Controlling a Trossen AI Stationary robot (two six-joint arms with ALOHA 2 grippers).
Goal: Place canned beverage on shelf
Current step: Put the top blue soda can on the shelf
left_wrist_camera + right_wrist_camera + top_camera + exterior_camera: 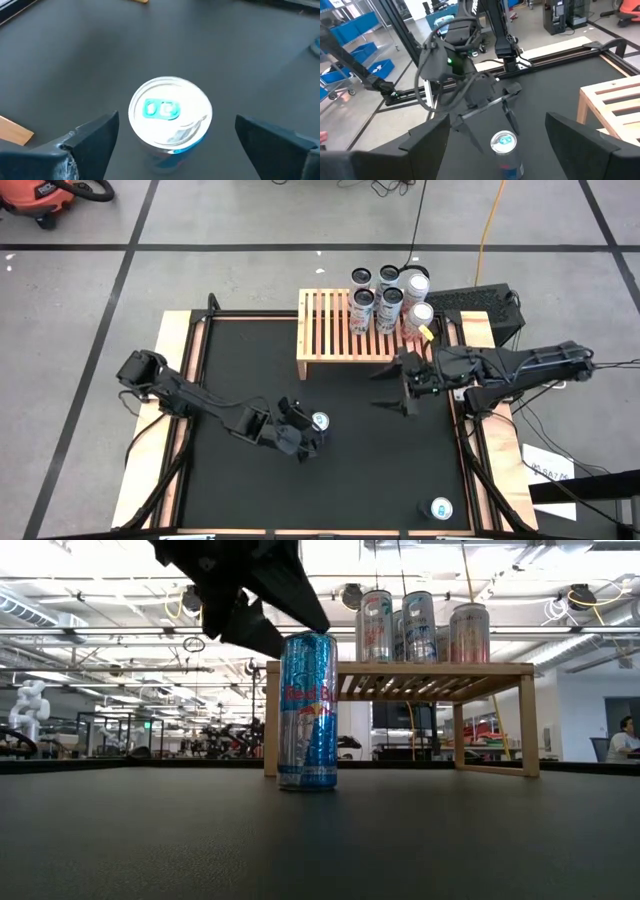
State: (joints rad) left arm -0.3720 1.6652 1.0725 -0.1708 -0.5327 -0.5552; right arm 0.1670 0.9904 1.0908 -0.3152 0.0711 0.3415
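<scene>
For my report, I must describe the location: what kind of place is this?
Probably a robotics lab or workshop hall. The low view shows a ceiling with exposed pipes, the right wrist view shows blue storage bins, and a second robot arm works at the table.

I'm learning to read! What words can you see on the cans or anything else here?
"Red Bull", only partly showing, on the blue and silver can standing on the black mat.
Cans on the shelf: print too small to read.
White paper beside the table: writing too small to read.
</scene>
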